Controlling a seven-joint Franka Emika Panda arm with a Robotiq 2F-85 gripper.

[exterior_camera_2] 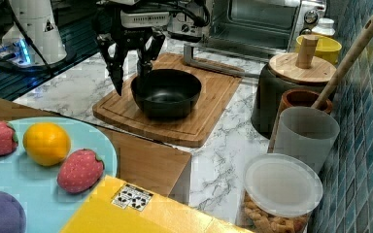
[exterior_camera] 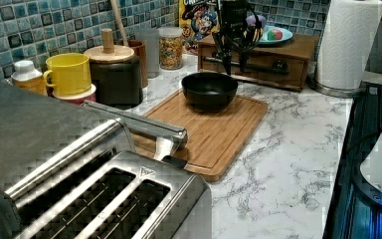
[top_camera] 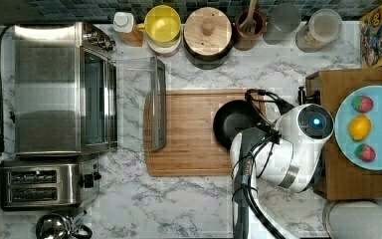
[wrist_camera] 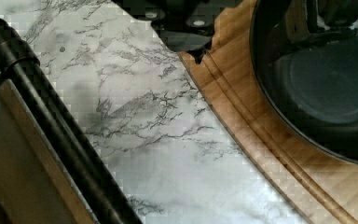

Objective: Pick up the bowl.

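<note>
Bowl sits upright and empty on the cutting board, near the board's right end in the top view. In the left view the bowl stands at the board's far end, with bare wood stretching toward the toaster.

The gripper hangs over the bowl's rim on the right view's left side, its fingers spread apart: one finger is outside the rim, the other points down just inside it. They straddle the wall, but whether either touches it cannot be told. In the left view the gripper is behind the bowl's far edge.

In the top view, the plate with fruit rests on a wooden stand to the right of the arm. Along the far wall stand a yellow cup and a dark pot with a wooden lid. The oven is to the board's left, its door handle over the board's left edge.
</note>
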